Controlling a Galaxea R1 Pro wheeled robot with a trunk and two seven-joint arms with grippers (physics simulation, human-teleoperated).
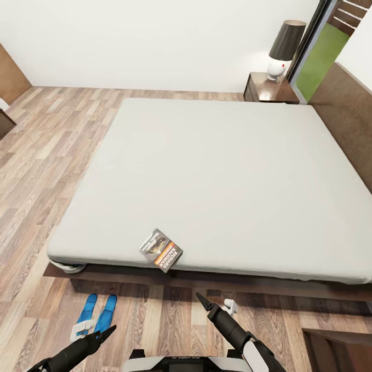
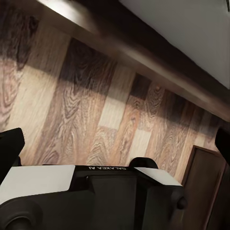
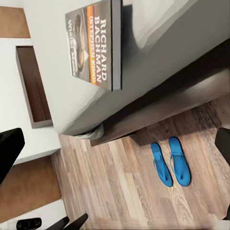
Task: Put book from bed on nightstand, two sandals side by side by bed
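Note:
The book [image 1: 161, 250] lies flat at the near edge of the bed [image 1: 217, 170], one corner hanging slightly over the side; it also shows in the right wrist view [image 3: 93, 43]. Both blue sandals [image 1: 96, 314] lie side by side on the wood floor by the bed's near left corner, seen again as the sandals [image 3: 170, 163]. My left gripper [image 1: 106, 332] hangs low near the sandals and is open [image 2: 116, 143]. The right gripper [image 1: 204, 301], open and empty [image 3: 116, 143], hovers over the floor just short of the book. A nightstand [image 1: 271, 88] stands at the far side by the headboard.
A lamp [image 1: 284, 49] with a dark shade takes up part of that nightstand's top. Another dark brown cabinet [image 1: 338, 351] sits at the near right by the bed, also in the left wrist view [image 2: 206, 191]. The bed's dark frame [image 1: 206, 281] runs across in front of me.

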